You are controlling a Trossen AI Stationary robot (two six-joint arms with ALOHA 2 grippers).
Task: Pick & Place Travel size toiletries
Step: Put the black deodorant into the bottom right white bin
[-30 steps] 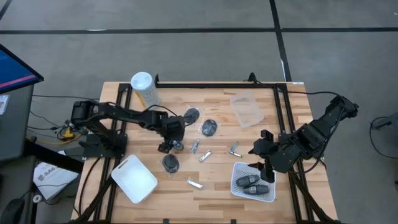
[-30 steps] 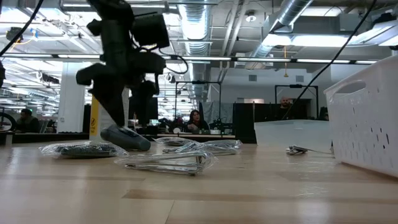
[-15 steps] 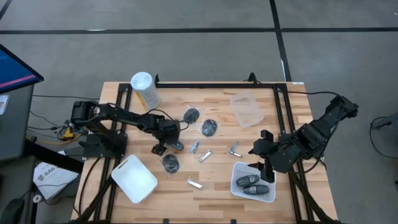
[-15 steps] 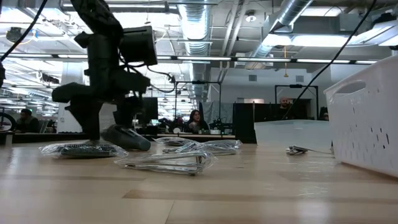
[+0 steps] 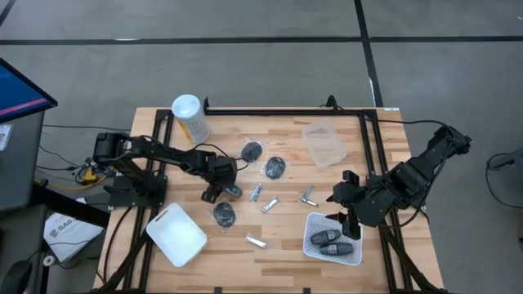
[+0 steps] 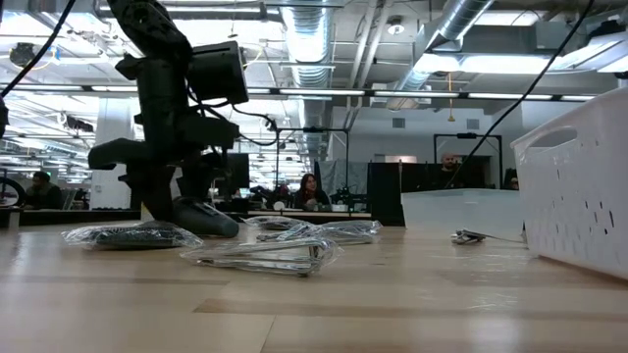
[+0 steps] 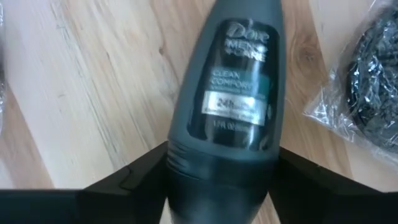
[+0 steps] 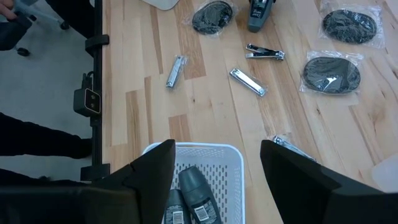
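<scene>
A dark grey oblong deodorant (image 7: 230, 93) lies on its side on the wooden table (image 5: 286, 237), left of centre (image 5: 232, 190). My left gripper (image 5: 219, 189) (image 7: 222, 155) stands over it, shut on it, also seen in the low view (image 6: 169, 208). Dark discs in clear bags (image 5: 274, 167) (image 5: 224, 214) and small silver metal pieces (image 5: 270, 205) lie scattered around. My right gripper (image 8: 214, 155) hangs open above the white basket (image 5: 315, 219), nothing between its fingers. My left gripper pinches the deodorant's two sides (image 7: 177, 149) between its two fingers, at the darker rounded end. The fingers come from above, pointing steeply down, and lie across the bottle. The deodorant rests flat on the table (image 6: 201, 218), label up.
The basket (image 8: 193, 147) holds two more grey deodorants (image 8: 194, 186). A pale-yellow canister with white lid (image 5: 188, 114) stands at the far left, a clear tub (image 5: 320, 143) at the far right, a white flat lid (image 5: 176, 234) near the front left.
My left gripper has come down onto the deodorant, shifting a little toward the table's left edge, and its fingers have closed in on the bottle's sides. The deodorant has stayed lying where it was.
</scene>
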